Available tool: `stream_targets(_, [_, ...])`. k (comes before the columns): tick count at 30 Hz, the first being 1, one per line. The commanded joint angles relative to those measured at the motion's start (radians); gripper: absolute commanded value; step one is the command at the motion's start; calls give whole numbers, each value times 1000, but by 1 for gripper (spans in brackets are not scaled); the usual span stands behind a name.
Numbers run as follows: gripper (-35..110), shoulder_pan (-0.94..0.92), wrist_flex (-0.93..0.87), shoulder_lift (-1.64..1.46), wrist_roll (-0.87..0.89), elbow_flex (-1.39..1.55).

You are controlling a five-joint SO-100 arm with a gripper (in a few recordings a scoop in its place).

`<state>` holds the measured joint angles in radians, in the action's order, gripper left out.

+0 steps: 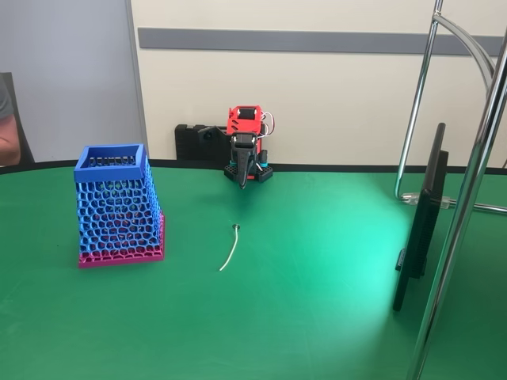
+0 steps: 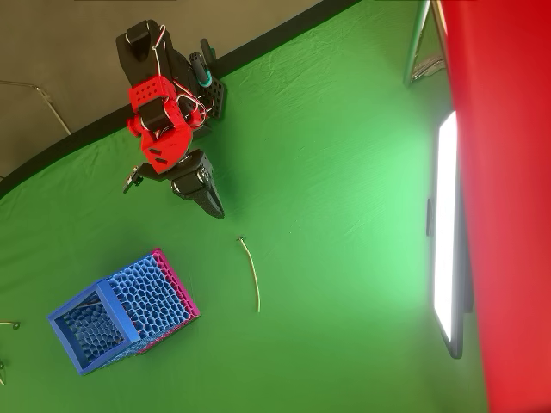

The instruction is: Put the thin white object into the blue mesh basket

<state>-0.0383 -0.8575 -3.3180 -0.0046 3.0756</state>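
The thin white object (image 1: 230,247) (image 2: 250,273) lies flat on the green table, a slender curved stick with a small dark knob at its far end. The blue mesh basket (image 1: 117,206) (image 2: 120,311) stands upright to its left in the fixed view, with a solid blue rim and pink base. My gripper (image 1: 242,180) (image 2: 215,209) hangs folded near the red and black arm base at the table's back edge, pointing down, its jaws together and nothing held. It is well apart from the stick and the basket.
A dark screen on a stand (image 1: 420,222) (image 2: 448,232) rises at the right, beside chrome tube legs (image 1: 467,198). A person's arm (image 1: 8,134) shows at the far left edge. Green table cloth (image 1: 317,301) spreads in front.
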Motion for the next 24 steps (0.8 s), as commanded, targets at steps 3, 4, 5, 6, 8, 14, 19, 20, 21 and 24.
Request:
stream_targets(3, [1, 2, -6, -8, 5, 8])
stream_targets(4, [1, 2, -6, -8, 5, 8])
stream_targets(5, [1, 2, -6, -8, 5, 8])
stream_targets(6, [1, 2, -6, -8, 5, 8])
stream_targets(8, [1, 2, -6, -8, 5, 8])
stream_targets(14, [1, 2, -6, -8, 5, 8])
stream_targets(19, [1, 14, -6, -8, -11, 8])
stream_targets(20, [1, 14, -6, -8, -11, 8])
stream_targets(21, [1, 14, -6, -8, -11, 8])
stream_targets(24, [1, 14, -6, -8, -14, 8])
